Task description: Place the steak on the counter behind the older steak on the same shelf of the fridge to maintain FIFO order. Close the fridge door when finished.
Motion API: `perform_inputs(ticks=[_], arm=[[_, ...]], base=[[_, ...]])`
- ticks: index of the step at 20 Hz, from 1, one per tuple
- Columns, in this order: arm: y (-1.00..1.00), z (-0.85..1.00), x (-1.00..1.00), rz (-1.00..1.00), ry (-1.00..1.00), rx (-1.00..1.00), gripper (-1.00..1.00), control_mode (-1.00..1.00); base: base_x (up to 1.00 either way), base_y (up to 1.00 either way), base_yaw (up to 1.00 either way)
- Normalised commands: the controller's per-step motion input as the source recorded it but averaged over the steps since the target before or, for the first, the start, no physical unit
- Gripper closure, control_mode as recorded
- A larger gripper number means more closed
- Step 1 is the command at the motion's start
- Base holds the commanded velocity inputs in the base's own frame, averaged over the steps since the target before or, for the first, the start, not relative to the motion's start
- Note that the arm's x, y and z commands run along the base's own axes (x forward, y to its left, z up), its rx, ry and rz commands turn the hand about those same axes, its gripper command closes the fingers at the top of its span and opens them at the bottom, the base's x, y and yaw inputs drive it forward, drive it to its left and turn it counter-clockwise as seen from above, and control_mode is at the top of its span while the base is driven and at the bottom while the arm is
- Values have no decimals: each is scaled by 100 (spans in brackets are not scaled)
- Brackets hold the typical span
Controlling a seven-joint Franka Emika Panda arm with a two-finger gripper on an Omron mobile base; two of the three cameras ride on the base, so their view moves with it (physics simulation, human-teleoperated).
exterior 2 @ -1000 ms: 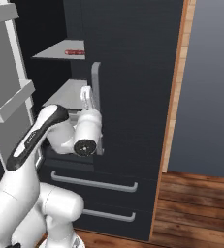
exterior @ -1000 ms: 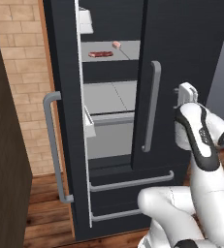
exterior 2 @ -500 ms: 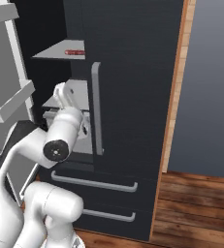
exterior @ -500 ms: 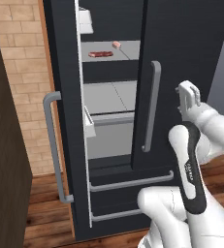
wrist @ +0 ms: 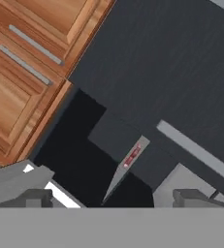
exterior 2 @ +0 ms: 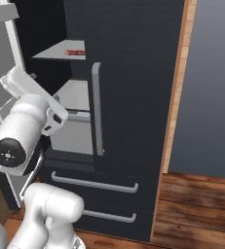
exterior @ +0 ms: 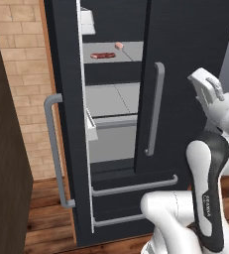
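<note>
So the pink steak (exterior: 119, 45) is already parked on the fridge shelf (exterior: 131, 52), toward its back edge behind the older steak (exterior: 102, 55). The gripper (exterior: 205, 85) is held wide open and empty, off right of the half-open left door (exterior: 66, 124).

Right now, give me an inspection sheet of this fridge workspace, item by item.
Surface: grey shelf inside the fridge, left door open.
Job's things: older steak at the front of the shelf, steak behind it, apart.
Clutter: nothing seen.
Grippers: gripper open, empty, outside the fridge in front of its closed right door.
Cables: nothing seen.
Surroundings: brick wall, wooden floor, wooden cabinets.
</note>
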Motion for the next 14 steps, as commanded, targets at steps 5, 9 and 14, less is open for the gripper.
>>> perform_inputs(ticks=[5, 9, 14], arm=[[90, -1, -100, -13, -4, -26, -100, -100], [100, -44, -99, -13, 0, -35, -100, -100], [100, -58, -71, -9, 0, -34, -100, -100]], base=[[0, 0, 0], [0, 0, 0], [0, 0, 0]])
